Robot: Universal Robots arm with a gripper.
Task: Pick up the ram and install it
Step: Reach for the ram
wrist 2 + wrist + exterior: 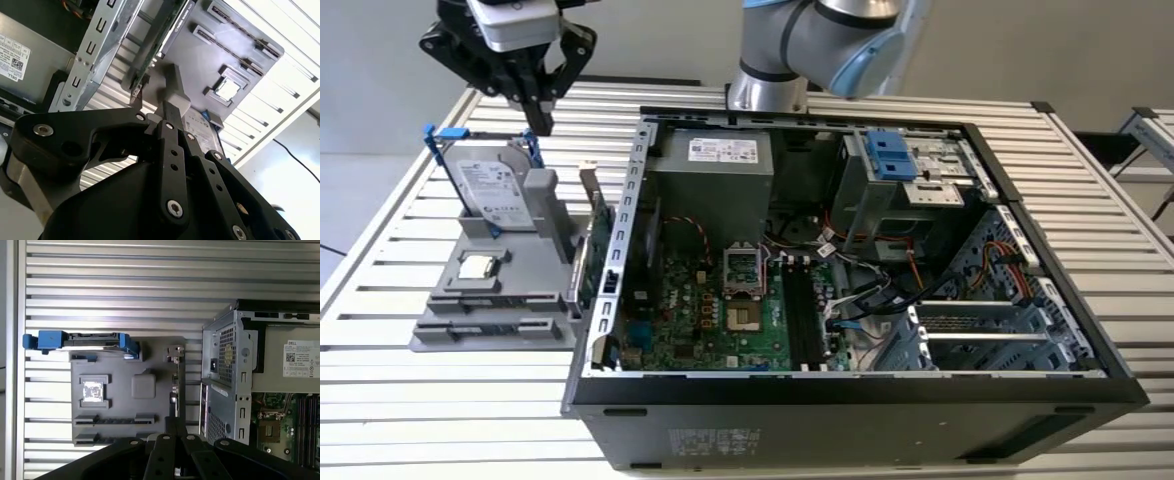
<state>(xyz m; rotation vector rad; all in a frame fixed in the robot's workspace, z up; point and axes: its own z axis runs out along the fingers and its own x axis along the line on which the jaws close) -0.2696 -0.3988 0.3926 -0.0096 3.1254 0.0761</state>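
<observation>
Pincer [540, 118] is seen narrow, nothing held, above far-left holder [447, 305]; if misaligned, card [602, 250] could be gripped instead of ram.

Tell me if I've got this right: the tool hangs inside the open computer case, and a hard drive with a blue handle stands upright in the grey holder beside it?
Not quite. The exterior view shows the tool hanging outside the computer case, above the grey holder. The rest is right: the hard drive with the blue handle stands upright in that holder, beside the case.
</observation>
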